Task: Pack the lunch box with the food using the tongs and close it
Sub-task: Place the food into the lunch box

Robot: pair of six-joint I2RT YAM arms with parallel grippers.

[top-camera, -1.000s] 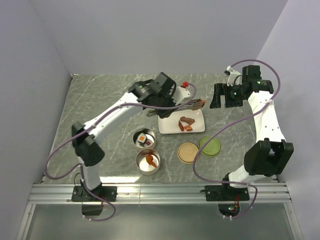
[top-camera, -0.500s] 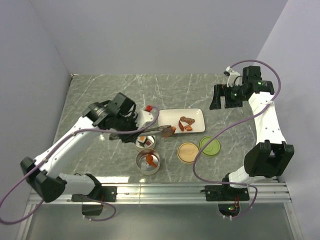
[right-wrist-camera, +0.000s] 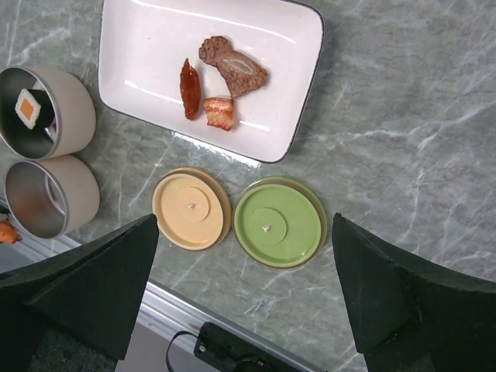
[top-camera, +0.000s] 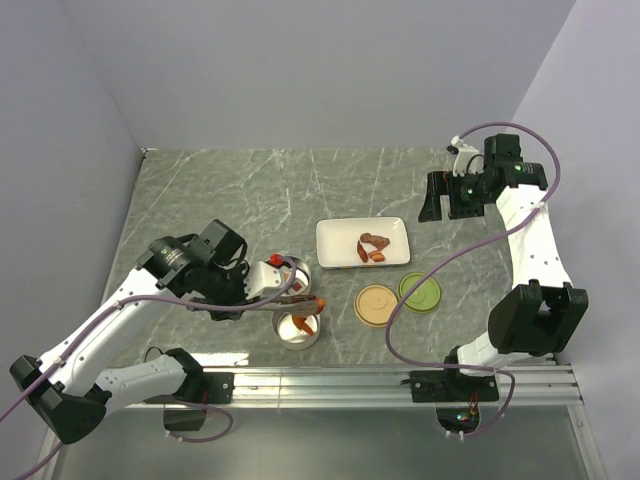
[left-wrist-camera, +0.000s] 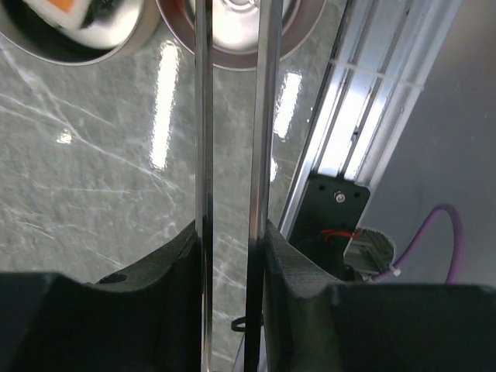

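Top external view: our left claw pinches the tongs, their 2 arms pressed between its fingers. Just ahead of it, the tips hold 1 orange chunk by a tin. Our right claw is spread wide, holding nothing. Below it on the worktop lies a plate with 3 pieces.

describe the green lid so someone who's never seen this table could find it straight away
Start at the white rectangular plate in the middle of the grey marble table. Just off the plate's near edge, toward the arm bases, two flat round lids lie side by side. The green lid is the one on the right arm's side; its neighbour, the tan lid, matches it in shape but not colour.
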